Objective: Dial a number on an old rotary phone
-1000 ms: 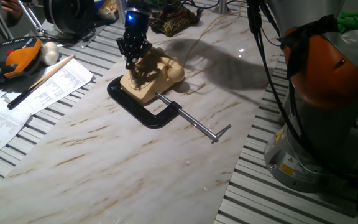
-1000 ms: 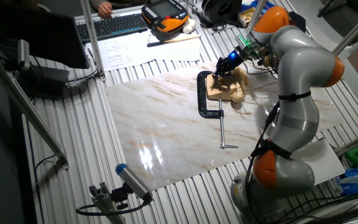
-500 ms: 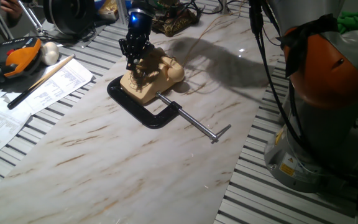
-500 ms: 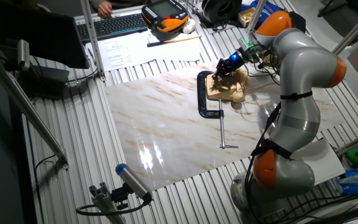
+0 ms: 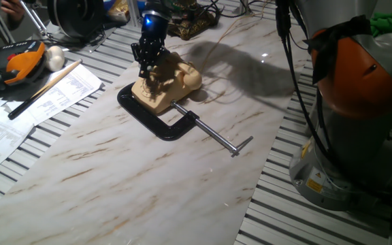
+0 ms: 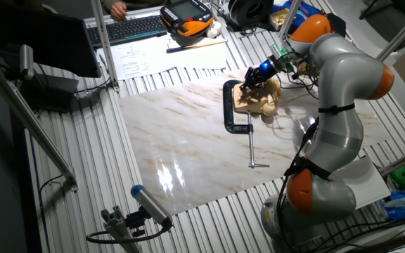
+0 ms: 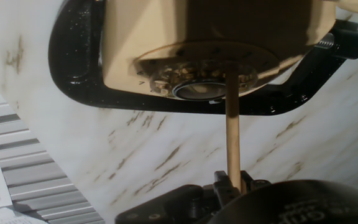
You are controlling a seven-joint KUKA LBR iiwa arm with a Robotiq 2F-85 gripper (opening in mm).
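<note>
The worktop (image 5: 19, 184) is a grey ribbed surface of parallel aluminium slats. A white marble-patterned slab with brown veining (image 5: 135, 170) lies across it and shows bright glare patches in the other fixed view. Printed white paper sheets (image 5: 19, 109) lie at the slab's edge, with a long pale wooden stick (image 5: 50, 85) across them. An orange-and-black handheld control pendant (image 6: 186, 15) sits near a black computer keyboard (image 6: 133, 28). A dark flat monitor panel (image 6: 41, 39) stands beside a grey aluminium frame post (image 6: 104, 42). Lighting is dim and uneven.
</note>
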